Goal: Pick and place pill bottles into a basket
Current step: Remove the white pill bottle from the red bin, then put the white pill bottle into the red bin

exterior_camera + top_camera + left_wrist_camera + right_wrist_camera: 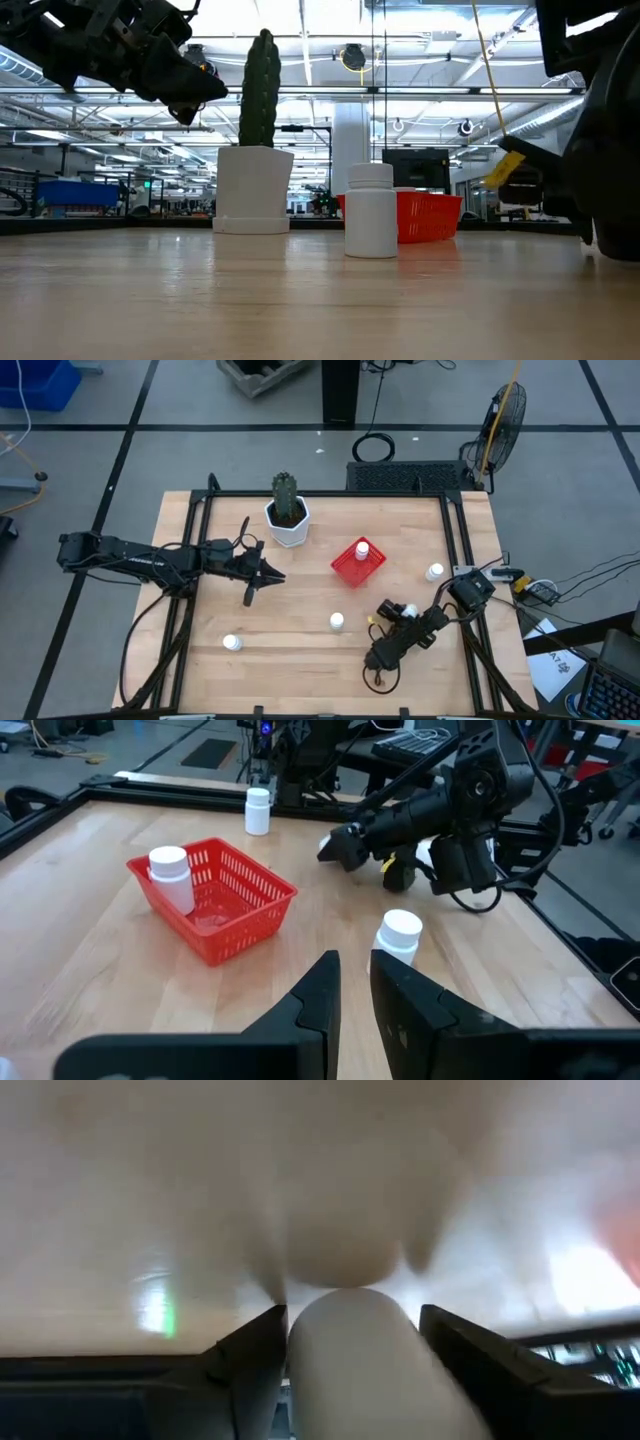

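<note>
The red basket [357, 563] stands at mid-table with one white pill bottle [362, 547] upright inside it [170, 878]. More pill bottles stand upright on the wood: one [435, 572] at the right, one [337, 622] near the front, one [231, 643] at the front left. My right gripper [385, 607] is low over the table to the near right of the basket, open, with another pill bottle [350, 1360] between its fingers. My left gripper [275, 576] hovers left of the basket, shut and empty [355, 990]. My right gripper has the pill bottle's side [300, 1350] against the inner face of one finger [255, 1355]. The other finger [470, 1365] stands a small gap off it. The fingers slant down at the table and lie along the bottle. Whether the bottle rests on the wood is hidden.
A white faceted pot with a green cactus [287, 515] stands at the far side, left of the basket. A black frame rail [190, 540] runs round the tabletop. Cables lie by the right arm's base [500, 575]. Bare wood [300, 650] lies between the front bottles.
</note>
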Available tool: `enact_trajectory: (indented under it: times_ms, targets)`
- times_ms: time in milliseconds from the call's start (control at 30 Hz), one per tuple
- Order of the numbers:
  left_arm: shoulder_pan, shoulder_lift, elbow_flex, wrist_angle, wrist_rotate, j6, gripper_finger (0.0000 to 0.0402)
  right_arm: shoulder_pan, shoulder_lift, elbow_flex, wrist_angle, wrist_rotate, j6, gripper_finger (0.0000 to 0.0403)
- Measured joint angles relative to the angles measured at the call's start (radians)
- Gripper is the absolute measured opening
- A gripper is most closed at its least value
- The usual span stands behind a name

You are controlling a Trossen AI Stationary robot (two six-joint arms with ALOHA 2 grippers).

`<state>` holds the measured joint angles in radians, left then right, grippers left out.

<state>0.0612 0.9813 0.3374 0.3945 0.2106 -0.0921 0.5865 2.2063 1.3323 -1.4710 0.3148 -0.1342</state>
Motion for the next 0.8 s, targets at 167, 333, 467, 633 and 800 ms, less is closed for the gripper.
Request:
enact_trajectory:
  times_ms: [167, 333, 467, 633, 800]
  targets:
    - [0.0, 0.0, 0.0, -0.001, 0.0, 0.001, 0.0062, -0.001, 0.0, 0.0, -0.088, 0.046, 0.056, 0.0221]
    - [0.0, 0.0, 0.0, -0.001, 0.0, 0.0, 0.0062, 0.0, -0.009, 0.023, -0.101, 0.052, 0.072, 0.0221]
    - [-0.001, 0.0, 0.0, -0.001, 0.0, 0.0, 0.0062, 0.0, -0.033, 0.079, -0.098, 0.074, 0.108, 0.0222]
    - [-0.001, 0.0, 0.0, -0.001, 0.0, -0.001, 0.0062, -0.004, -0.093, 0.157, -0.096, 0.152, 0.223, 0.0222]
    - [-0.001, 0.0, 0.0, -0.001, 0.0, -0.005, 0.0062, -0.025, -0.196, 0.169, -0.093, 0.184, 0.487, 0.0222]
